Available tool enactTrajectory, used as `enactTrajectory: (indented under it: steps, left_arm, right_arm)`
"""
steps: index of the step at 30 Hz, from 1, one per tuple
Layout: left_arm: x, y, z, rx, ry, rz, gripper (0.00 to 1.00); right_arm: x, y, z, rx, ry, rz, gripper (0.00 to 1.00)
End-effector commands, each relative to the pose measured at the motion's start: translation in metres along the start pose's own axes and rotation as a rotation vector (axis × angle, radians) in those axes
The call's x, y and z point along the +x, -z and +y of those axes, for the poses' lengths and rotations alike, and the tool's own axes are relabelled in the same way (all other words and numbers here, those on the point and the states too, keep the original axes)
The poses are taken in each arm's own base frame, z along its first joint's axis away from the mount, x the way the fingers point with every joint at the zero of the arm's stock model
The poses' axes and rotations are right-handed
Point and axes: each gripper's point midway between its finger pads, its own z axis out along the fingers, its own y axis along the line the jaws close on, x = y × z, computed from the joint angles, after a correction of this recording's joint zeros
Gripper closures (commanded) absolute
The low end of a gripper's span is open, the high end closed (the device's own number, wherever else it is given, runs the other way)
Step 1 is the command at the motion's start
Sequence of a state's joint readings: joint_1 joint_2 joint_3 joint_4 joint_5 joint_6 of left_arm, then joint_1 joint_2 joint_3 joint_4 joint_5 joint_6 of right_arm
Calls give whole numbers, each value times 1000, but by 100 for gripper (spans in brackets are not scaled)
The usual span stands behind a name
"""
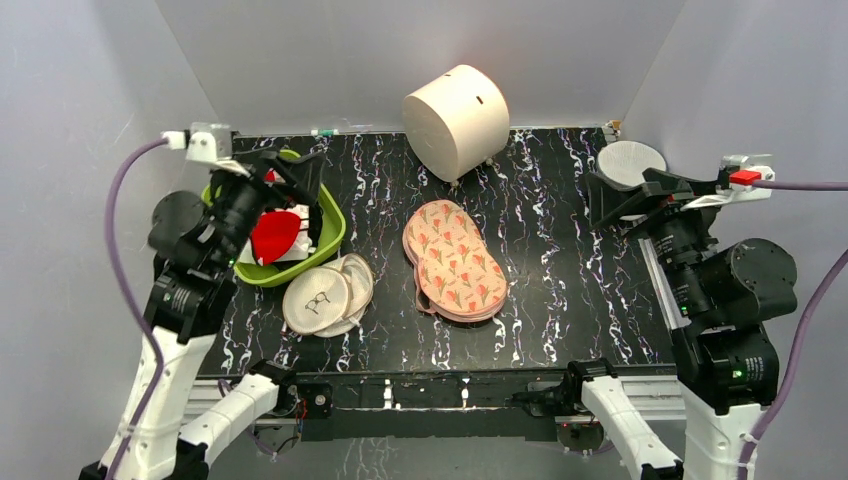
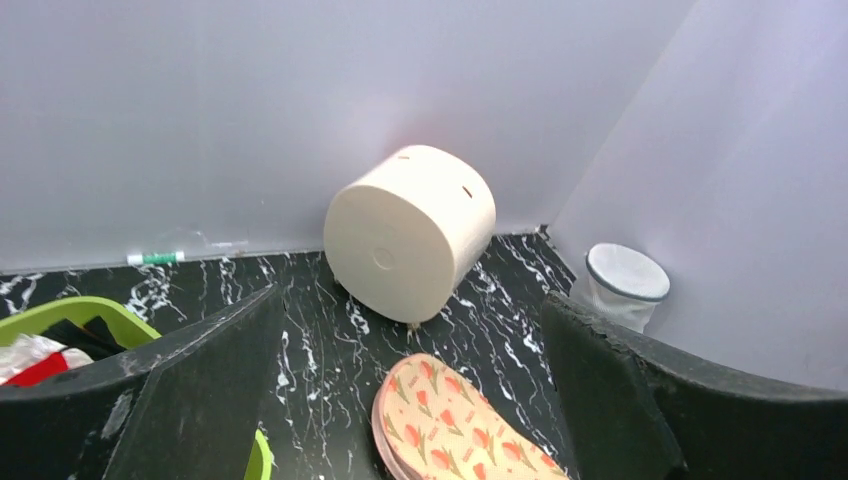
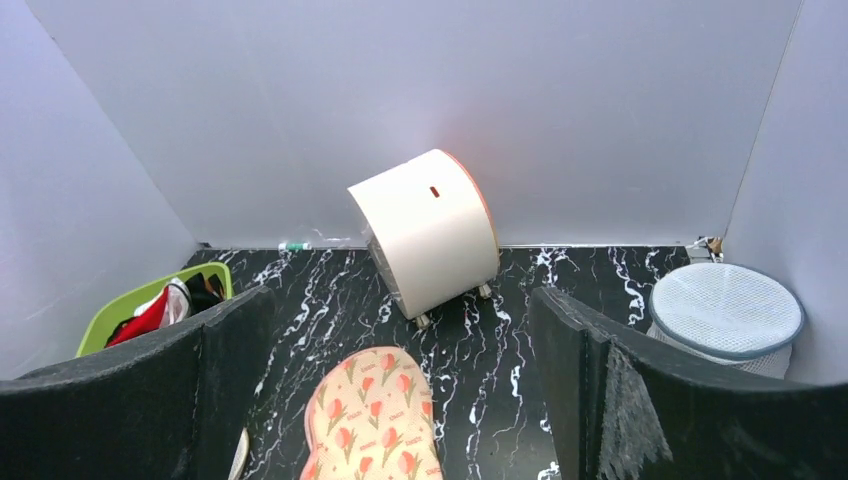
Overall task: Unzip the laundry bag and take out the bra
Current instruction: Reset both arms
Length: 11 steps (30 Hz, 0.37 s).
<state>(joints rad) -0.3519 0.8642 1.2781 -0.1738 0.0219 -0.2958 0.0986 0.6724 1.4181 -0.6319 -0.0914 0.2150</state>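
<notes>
The laundry bag (image 1: 455,260) lies shut on the black marbled table, peach with an orange-red floral print; its inside is hidden. It also shows in the left wrist view (image 2: 450,425) and the right wrist view (image 3: 375,420). A red fabric piece (image 1: 272,235) lies among white cloths in a green basin (image 1: 335,235); I cannot tell if it is the bra. My left gripper (image 1: 295,180) is open and empty above the basin's far side. My right gripper (image 1: 612,200) is open and empty at the right, well clear of the bag.
A cream cylinder (image 1: 455,120) lies on its side at the back. A white mesh basket (image 1: 630,160) stands at the back right corner. Plain beige discs (image 1: 320,300) with a black glasses mark lie in front of the basin. Grey walls enclose the table.
</notes>
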Motion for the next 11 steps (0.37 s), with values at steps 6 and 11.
enactTrajectory:
  steps: [6, 11]
  left_arm:
    - [-7, 32, 24, -126, -80, -35, 2]
    - [-6, 34, 25, -132, -90, -31, 2]
  right_arm:
    - [12, -11, -6, 35, -20, 61, 2]
    - [17, -6, -9, 35, 6, 31, 2]
